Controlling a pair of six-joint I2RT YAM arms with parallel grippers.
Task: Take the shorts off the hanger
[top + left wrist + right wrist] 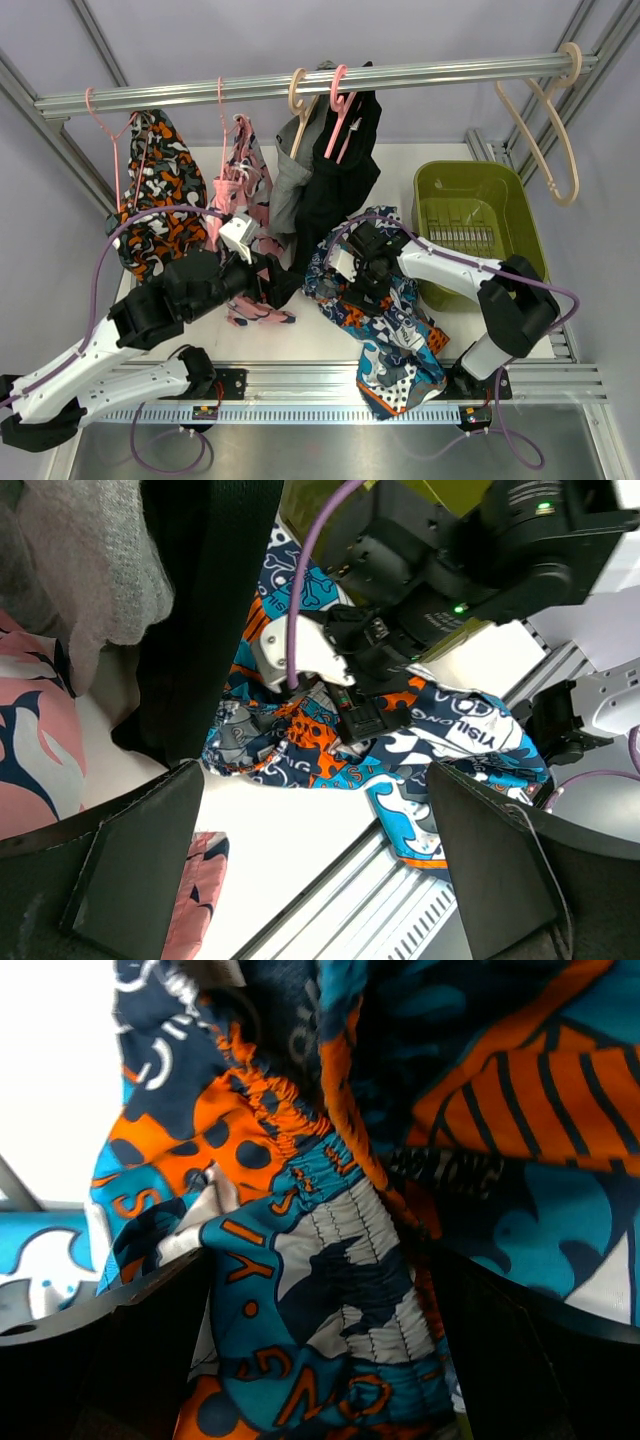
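Near edge: ribbed aluminium rail (330,385), then a flat white table (300,335). Green plastic bin (425,190) sits far right, with lavender walls around. The patterned shorts (395,340) are blue-orange-white soft cloth with a gathered elastic waistband. They lie crumpled on the table, one end spilling over the rail.

My right pincer (352,283) is pressed into their top end. Its jaws are wide and the waistband is bunched between the fingers (150,1310). My left pincer (315,780) is wide too, with nothing in it, high over the table and just left of the patterned pair.

Farther back, the black shorts (335,190) hang limp beside the grey shorts (288,185) from hangers on the metal bar (450,72). The black hem is close to my left pincer.
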